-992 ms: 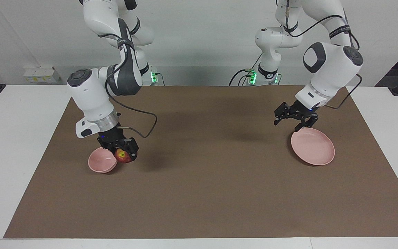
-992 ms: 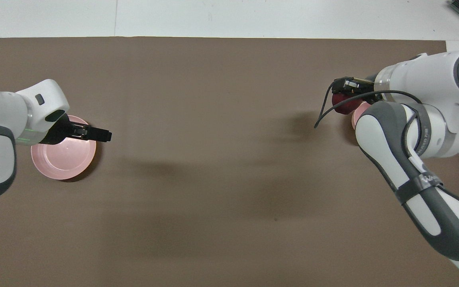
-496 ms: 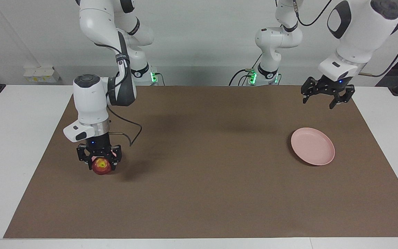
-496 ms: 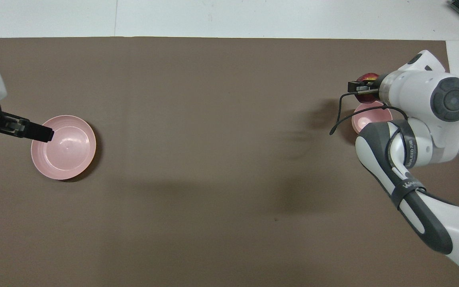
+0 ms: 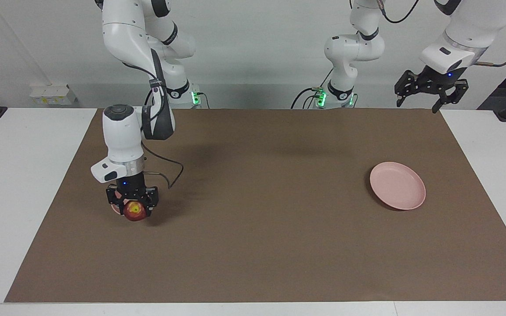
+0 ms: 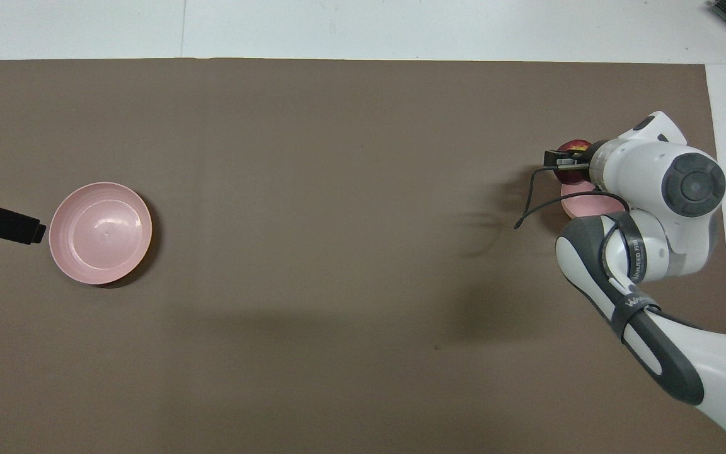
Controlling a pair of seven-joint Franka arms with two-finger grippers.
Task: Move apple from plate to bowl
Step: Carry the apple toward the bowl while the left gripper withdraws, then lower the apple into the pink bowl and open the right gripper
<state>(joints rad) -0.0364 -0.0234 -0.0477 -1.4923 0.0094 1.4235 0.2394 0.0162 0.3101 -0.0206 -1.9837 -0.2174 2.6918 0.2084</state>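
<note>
apple: dark red with a yellowish patch, pinched in the right gripper, hanging over the bowl at the right arm's end of the brown mat.
right gripper: fingers pressed against the apple's sides, wrist pointing down at a tilt (in the overhead view the arm hides most of the grip).
bowl: small, deep, pale pink; only a sliver shows under the apple in the facing view, and part of its rim and inside in the overhead view. what shows of it holds nothing; the rest is covered.
step in hand: carrying is about done, judging by the apple over the bowl; the release has not happened yet.
next move: lower the apple until it sits inside the rim, then spread the fingers. the bowl is only about half as wide again as the fruit, so centring matters, or it could roll off the edge.
plate: wide, shallow, pale pink, bare, well apart toward the left arm's end of the mat.
left gripper: fingers spread, holding nothing, raised high over the left arm's end of the mat; this arm waits.
</note>
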